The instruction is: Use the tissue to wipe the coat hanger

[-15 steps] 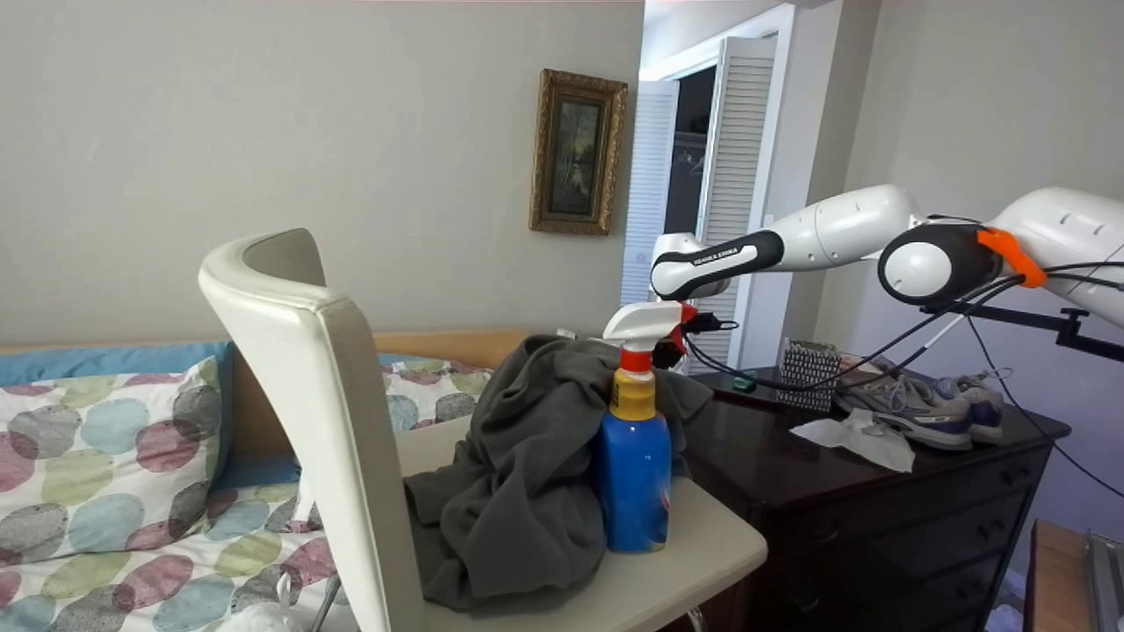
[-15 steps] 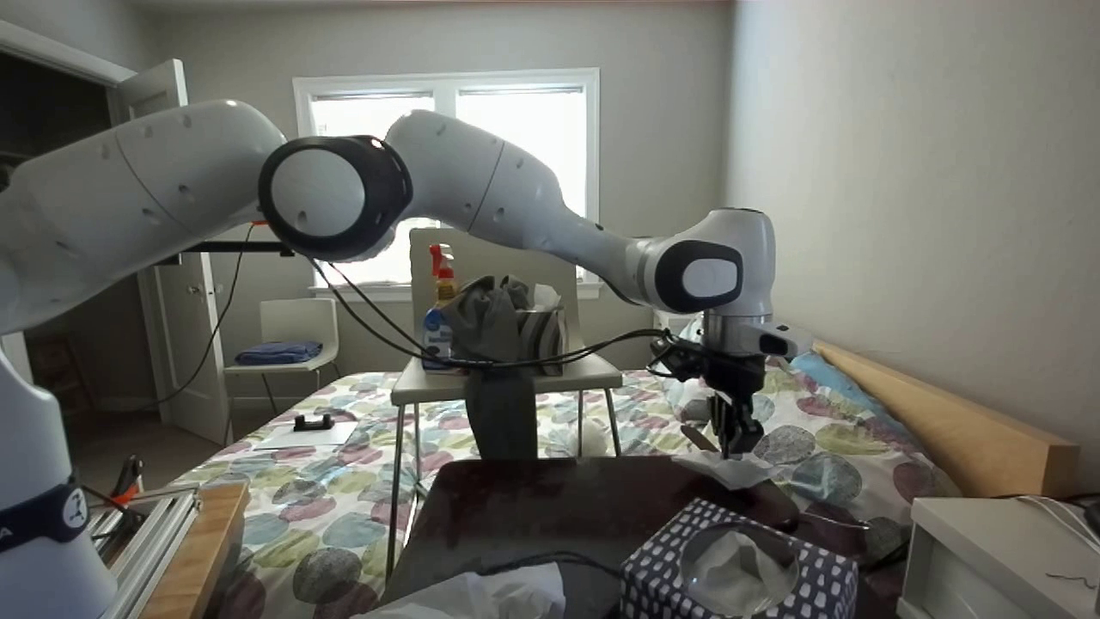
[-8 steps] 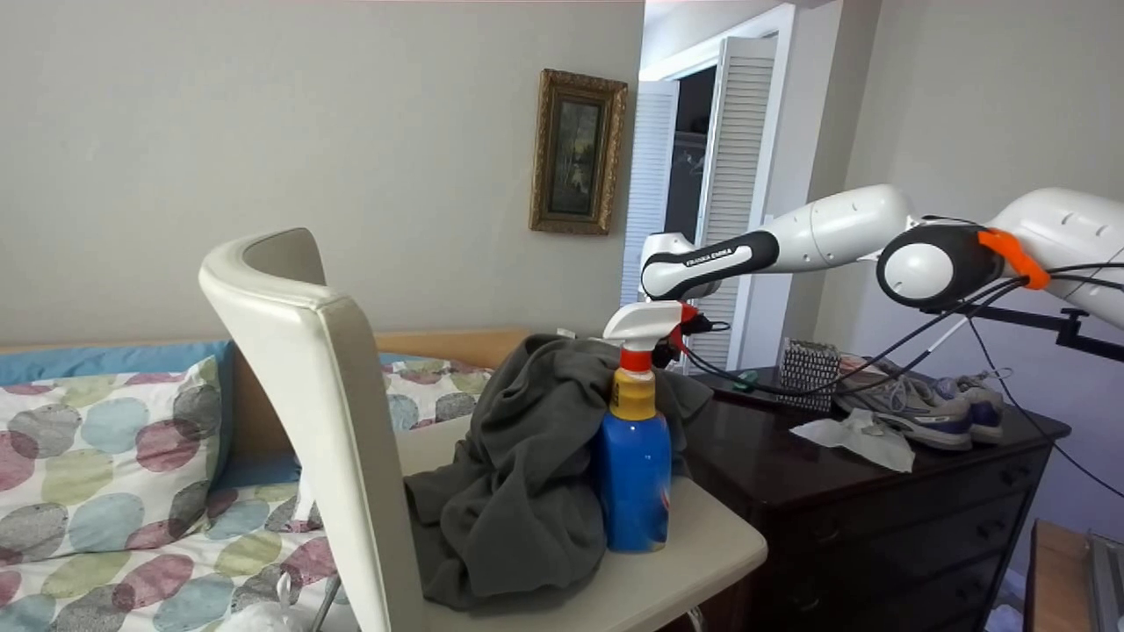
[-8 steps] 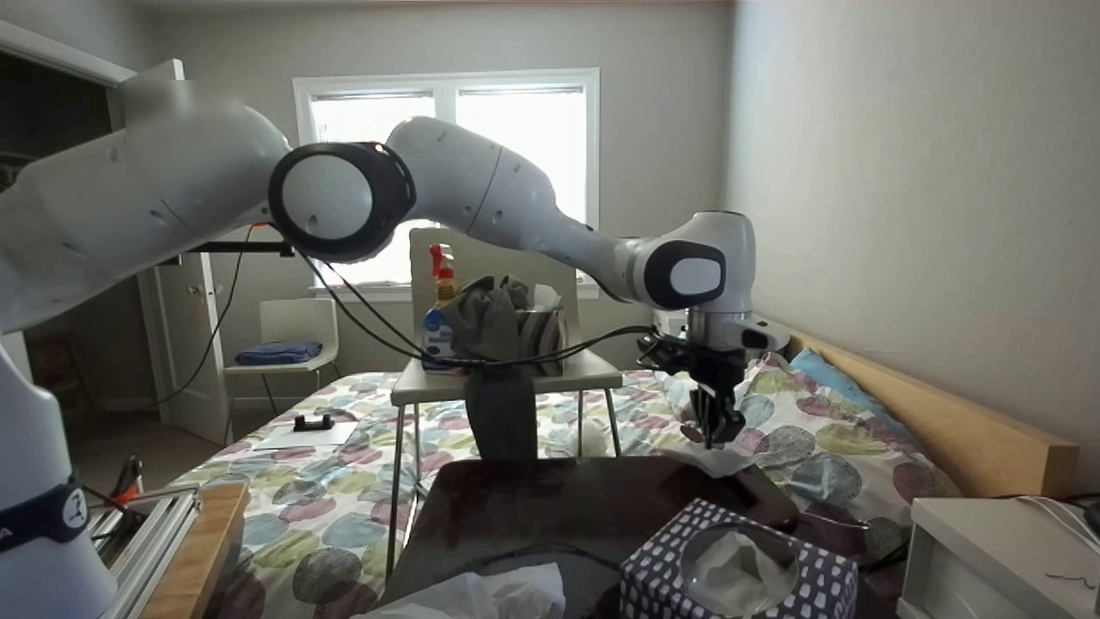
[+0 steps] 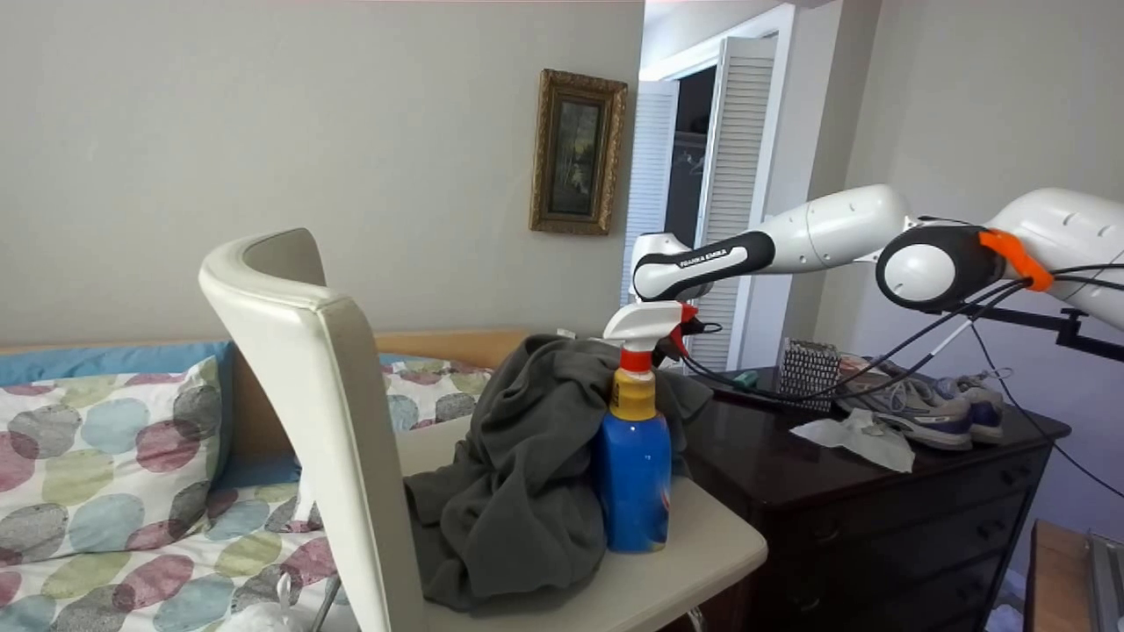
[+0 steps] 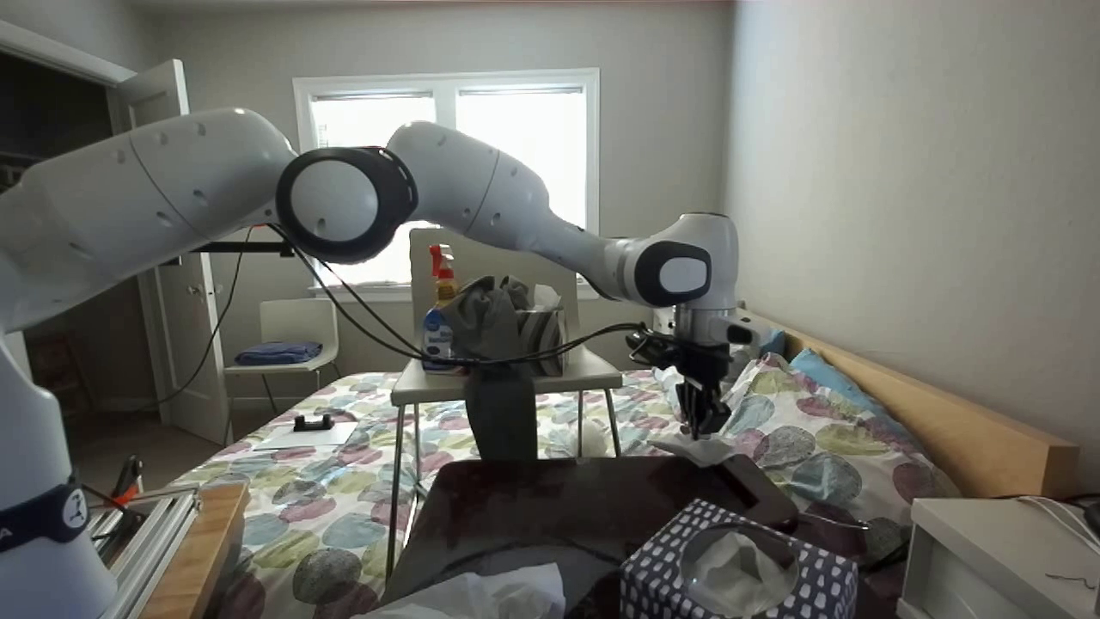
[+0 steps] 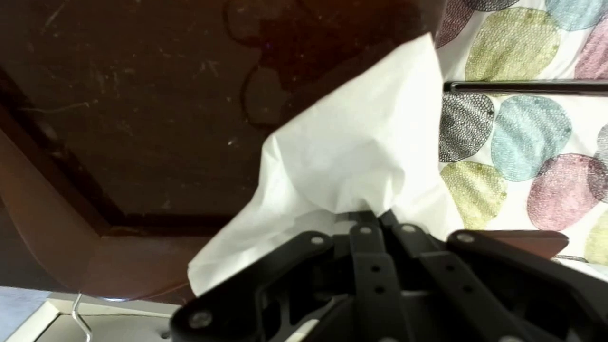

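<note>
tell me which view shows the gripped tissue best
The wrist view: the tissue spreads large at its centre, pinched by the gripper. In an exterior view, the tissue is small; in an exterior view, the spray bottle and grey cloth apparently hide it.

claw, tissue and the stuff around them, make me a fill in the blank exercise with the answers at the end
1. The claw is shut on a tissue whose colour is ____.
2. In an exterior view, the spray bottle standing on the chair has a ____ body.
3. The framed picture hangs on the ____.
4. The strap on the robot arm is bright ____.

Missing words: white; blue; wall; orange.
</note>
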Controlling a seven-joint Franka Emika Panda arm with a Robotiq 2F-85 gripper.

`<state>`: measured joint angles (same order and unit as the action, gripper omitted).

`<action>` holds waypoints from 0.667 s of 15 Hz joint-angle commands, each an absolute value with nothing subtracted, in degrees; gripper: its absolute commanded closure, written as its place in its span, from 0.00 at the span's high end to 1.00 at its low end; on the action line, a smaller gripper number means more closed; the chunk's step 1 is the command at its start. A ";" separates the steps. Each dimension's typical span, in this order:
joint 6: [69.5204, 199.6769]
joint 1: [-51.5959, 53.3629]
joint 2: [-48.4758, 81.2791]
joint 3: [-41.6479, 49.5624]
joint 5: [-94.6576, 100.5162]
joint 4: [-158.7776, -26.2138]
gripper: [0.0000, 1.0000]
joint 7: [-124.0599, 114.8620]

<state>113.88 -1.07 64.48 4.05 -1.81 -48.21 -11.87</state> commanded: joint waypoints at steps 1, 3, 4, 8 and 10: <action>112.88 -1.50 64.38 2.79 -2.49 -46.83 0.01 -9.39; 112.62 -2.43 61.95 1.34 -3.66 -49.79 0.01 -7.26; 112.55 -3.10 60.36 0.83 -3.91 -52.18 0.01 -5.92; 112.42 -6.09 53.31 -0.23 -4.38 -63.33 0.01 -0.97; 111.06 -8.00 50.08 -1.10 -5.33 -68.22 0.01 2.00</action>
<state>112.39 -5.17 57.80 0.91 -3.00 -56.91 -2.79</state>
